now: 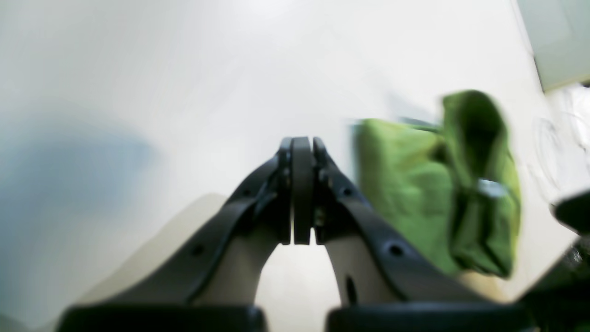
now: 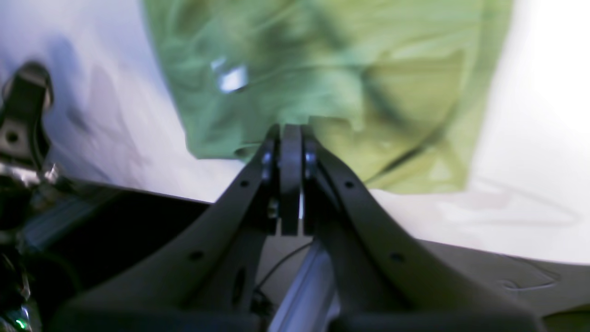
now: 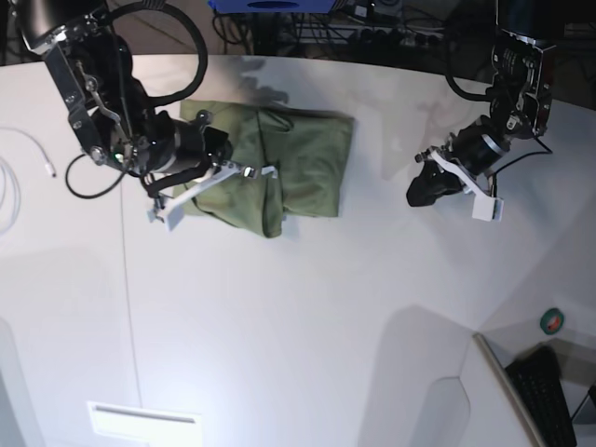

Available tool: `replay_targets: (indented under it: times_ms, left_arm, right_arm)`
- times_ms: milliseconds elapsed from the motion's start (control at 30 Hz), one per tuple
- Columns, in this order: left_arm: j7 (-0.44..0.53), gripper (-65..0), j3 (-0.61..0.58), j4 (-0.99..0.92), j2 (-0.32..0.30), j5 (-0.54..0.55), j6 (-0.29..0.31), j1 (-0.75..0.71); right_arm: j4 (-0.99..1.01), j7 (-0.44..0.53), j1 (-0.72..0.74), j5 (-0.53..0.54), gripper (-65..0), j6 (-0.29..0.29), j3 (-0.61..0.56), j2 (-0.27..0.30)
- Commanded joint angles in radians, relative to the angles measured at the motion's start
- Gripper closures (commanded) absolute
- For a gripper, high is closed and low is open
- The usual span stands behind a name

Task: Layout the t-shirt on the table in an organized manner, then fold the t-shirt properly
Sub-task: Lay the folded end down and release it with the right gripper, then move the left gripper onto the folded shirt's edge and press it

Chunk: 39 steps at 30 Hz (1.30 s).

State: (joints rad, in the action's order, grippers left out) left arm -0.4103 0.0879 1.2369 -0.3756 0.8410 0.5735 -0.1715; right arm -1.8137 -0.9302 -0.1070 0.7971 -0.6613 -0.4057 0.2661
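The olive-green t-shirt (image 3: 298, 163) lies in a folded, bunched bundle on the white table (image 3: 307, 307), toward the far left. My right gripper (image 3: 253, 171) hovers over the bundle's left part; in the right wrist view it (image 2: 290, 133) is shut, its tips at a fold of the shirt (image 2: 332, 60), with no cloth seen between the jaws. My left gripper (image 3: 414, 196) is shut and empty over bare table, well right of the shirt. In the left wrist view it (image 1: 302, 147) shows closed, with the shirt (image 1: 405, 184) and its white tag (image 1: 491, 188) to the right.
A white cable (image 3: 11, 191) lies at the table's far left edge. A thin dark seam (image 3: 130, 298) runs down the tabletop. A keyboard (image 3: 549, 396) and a small round object (image 3: 553, 321) sit off the table at the lower right. Dark equipment stands behind the far edge.
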Motion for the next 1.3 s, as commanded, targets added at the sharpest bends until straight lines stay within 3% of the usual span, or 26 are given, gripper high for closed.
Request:
replay_targets:
  times_ms: [0,67,267,367,533,633,833,967,1100,1267]
  left_arm:
    - [-0.002,0.0,0.006,0.027,-0.016,0.018,0.009,0.007]
    - [-0.049,0.0,0.006,0.047,-0.016,0.018,0.009,0.007]
    - [-0.085,-51.3,0.005,0.056,-0.013,0.019,0.009,0.002]
    - [-0.085,-62.7,0.005,0.054,0.011,0.019,0.009,0.000]
    - [-0.085,-63.2,-0.006,0.051,0.026,0.019,0.009,-0.013]
    - [-0.085,-63.2,-0.009,0.047,0.034,0.019,0.009,-0.015]
    - [-0.085,-63.2,-0.009,0.045,0.034,0.019,0.009,-0.036]
    - [-0.086,-63.2,-0.010,0.031,0.062,0.019,0.009,-0.041]
    - [-0.086,-63.2,-0.038,0.010,0.089,0.019,0.009,-0.021]
    - [-0.080,-63.2,-0.167,-0.076,0.092,0.018,0.007,0.054]
  right_arm:
    - [-0.033,0.007,0.002,0.005,0.0,0.004,0.027,0.017]
    - [-0.068,0.007,-0.015,0.005,0.0,0.005,0.060,0.034]
    - [-0.093,0.007,-0.026,0.006,0.0,0.005,0.109,0.062]
    - [-0.093,0.007,-0.026,0.006,0.0,0.005,0.116,0.065]
    - [-0.093,0.013,-0.021,0.005,0.0,0.005,0.120,0.088]
    - [-0.091,0.013,-0.036,0.005,0.0,0.010,0.189,0.088]
    - [-0.090,0.015,-0.089,0.005,0.0,0.200,0.330,0.075]
    - [-0.088,0.015,-0.107,0.005,0.0,0.265,0.371,0.055]
    - [-0.088,0.015,-0.110,0.005,0.0,0.274,0.364,0.055]
    - [-0.088,0.015,-0.112,0.005,0.0,0.274,0.364,0.055]
